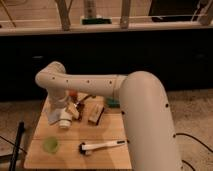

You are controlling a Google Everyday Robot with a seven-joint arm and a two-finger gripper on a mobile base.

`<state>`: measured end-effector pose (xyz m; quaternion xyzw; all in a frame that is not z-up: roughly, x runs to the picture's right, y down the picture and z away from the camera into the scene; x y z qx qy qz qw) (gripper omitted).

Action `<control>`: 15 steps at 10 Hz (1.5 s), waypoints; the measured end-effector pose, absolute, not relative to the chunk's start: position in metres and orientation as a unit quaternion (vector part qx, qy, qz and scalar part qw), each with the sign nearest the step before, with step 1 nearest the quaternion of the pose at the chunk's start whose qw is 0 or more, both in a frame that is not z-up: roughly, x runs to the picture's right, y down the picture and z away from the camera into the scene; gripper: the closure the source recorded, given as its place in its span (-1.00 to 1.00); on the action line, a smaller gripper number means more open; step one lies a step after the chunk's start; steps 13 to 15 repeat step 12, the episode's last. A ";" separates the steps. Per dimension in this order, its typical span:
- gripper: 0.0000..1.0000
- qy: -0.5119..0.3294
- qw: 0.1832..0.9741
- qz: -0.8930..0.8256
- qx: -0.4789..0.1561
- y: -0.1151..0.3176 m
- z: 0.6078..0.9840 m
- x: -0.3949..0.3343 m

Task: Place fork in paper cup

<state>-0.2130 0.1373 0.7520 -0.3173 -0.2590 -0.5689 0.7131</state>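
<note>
Dim room tonight, dark cabinetry running across the back and pale carpet either side of a small wooden worktop point(110, 131) sitting low in the middle of the view. Big white arm point(145, 100) sweeps in from the lower right, thick upper section climbing up, then a long forearm stretching left across the worktop's far edge. At the elbow-like bend on the left it turns sharply downward, and the wrist drops straight toward the back-left part of the worktop. Down there is the gripper point(67, 114), pointing at the surface, pale and bulky, right over the left rear area. Whether the fingers are apart or together, cannot tell from this angle; the wrist housing covers them.

Paper cup point(64, 122) shows as a whitish round shape right under the gripper, touching or just below it, apparently tipped rather than upright. Fork: cannot pick it out; a small brownish-silvery glint sits just beside the gripper, but it is too unclear to name.

Just right of the gripper, a tan block-like object point(94, 113) lies on the worktop. Front left, a small translucent green cup point(50, 145) stands well apart from the gripper. Front centre, a white-handled brush point(102, 146) with a dark head lies flat, handle pointing right. A teal item point(113, 103) peeks out behind the forearm.
</note>
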 end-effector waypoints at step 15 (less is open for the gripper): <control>-0.60 -0.269 0.708 -0.575 -0.310 0.131 0.753 -0.216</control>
